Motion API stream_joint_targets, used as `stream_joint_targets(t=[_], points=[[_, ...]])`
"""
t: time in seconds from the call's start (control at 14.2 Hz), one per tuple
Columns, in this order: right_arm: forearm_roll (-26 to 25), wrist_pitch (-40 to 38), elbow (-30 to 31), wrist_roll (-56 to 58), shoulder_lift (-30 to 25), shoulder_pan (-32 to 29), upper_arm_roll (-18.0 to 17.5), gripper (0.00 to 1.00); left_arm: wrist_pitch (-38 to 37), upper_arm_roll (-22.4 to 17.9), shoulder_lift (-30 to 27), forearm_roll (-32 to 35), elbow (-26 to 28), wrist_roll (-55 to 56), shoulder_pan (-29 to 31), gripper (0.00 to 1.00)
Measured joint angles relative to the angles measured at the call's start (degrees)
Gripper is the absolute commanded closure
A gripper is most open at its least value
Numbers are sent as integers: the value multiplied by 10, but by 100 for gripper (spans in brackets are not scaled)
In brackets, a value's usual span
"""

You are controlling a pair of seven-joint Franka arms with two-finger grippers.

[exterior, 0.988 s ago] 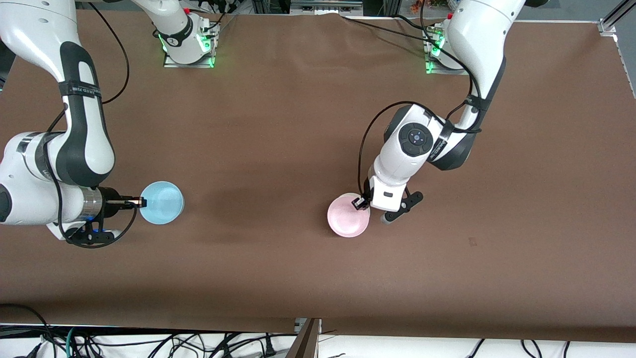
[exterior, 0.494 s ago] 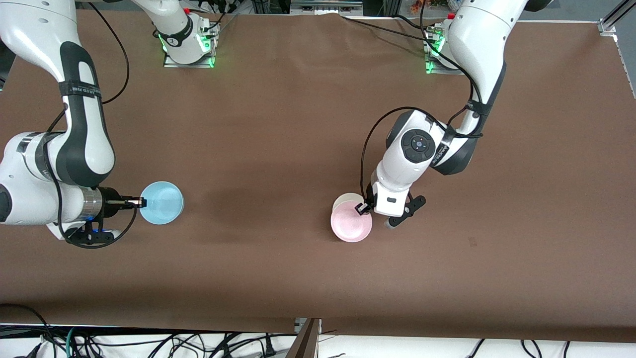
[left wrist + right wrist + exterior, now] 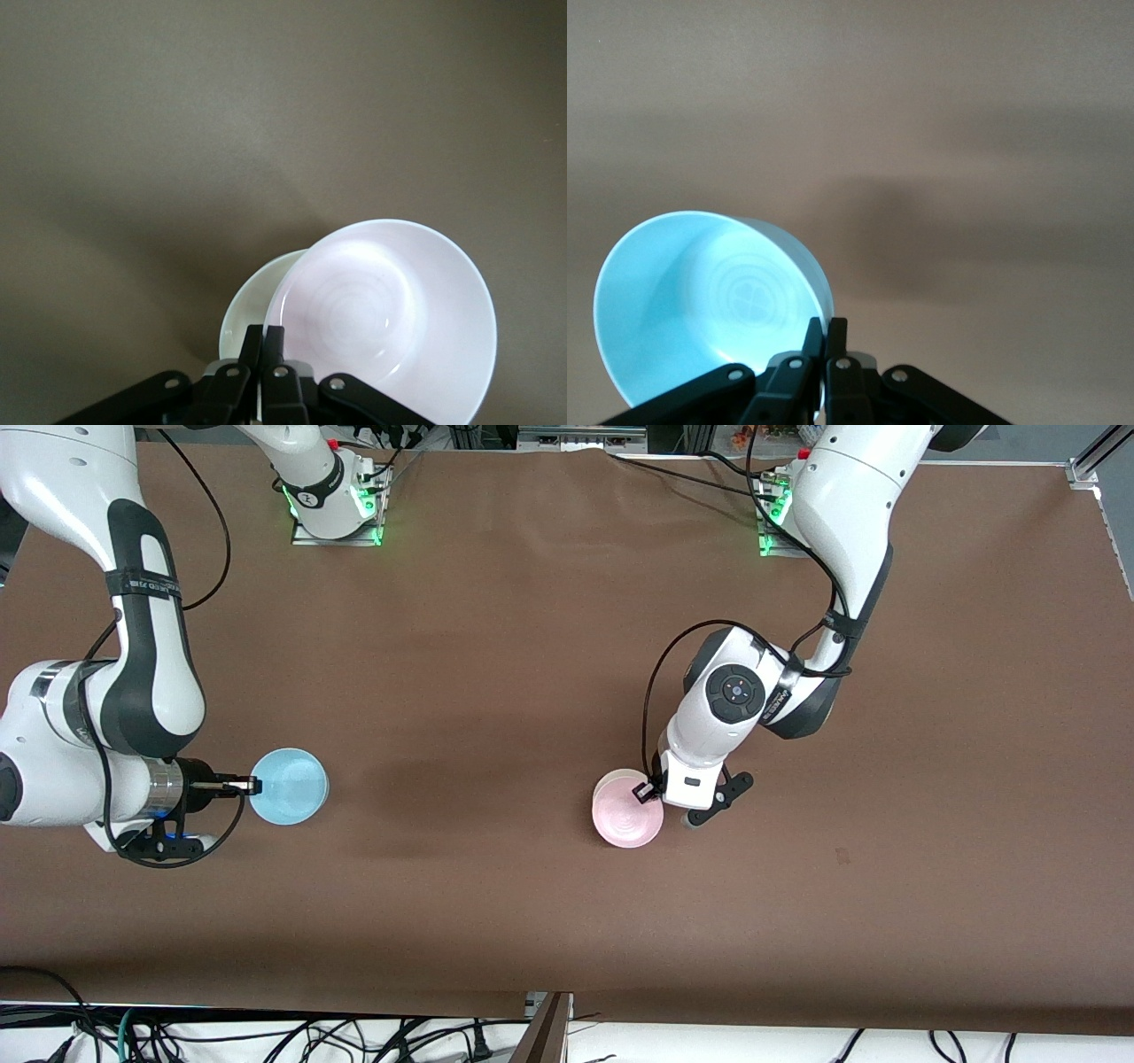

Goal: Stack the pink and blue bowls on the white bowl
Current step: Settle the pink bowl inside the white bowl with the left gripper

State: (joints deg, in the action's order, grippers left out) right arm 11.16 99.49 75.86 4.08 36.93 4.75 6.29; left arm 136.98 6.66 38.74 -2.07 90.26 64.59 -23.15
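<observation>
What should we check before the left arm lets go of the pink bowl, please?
1. Left gripper shut on the pink bowl's rim: ok.
2. Pink bowl over the white bowl: ok.
3. Pink bowl centred on the white bowl: not ok; the wrist view shows white rim uncovered at one side.
4. Pink bowl seated in the white one: cannot tell.
5. Right gripper shut on the blue bowl's rim, toward the right arm's end: ok.

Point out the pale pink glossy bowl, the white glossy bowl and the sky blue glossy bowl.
pale pink glossy bowl [image 3: 627,825], front view, inner floor.
white glossy bowl [image 3: 248,301], left wrist view, exposed rim crescent under the pink one.
sky blue glossy bowl [image 3: 289,786], front view, inner floor.
</observation>
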Motion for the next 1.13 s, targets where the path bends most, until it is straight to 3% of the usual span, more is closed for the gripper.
stream_joint_targets(t=[1.13], points=[[0, -9, 0, -49, 0, 13, -3, 100, 30, 2, 2, 0, 24, 0, -1, 100]])
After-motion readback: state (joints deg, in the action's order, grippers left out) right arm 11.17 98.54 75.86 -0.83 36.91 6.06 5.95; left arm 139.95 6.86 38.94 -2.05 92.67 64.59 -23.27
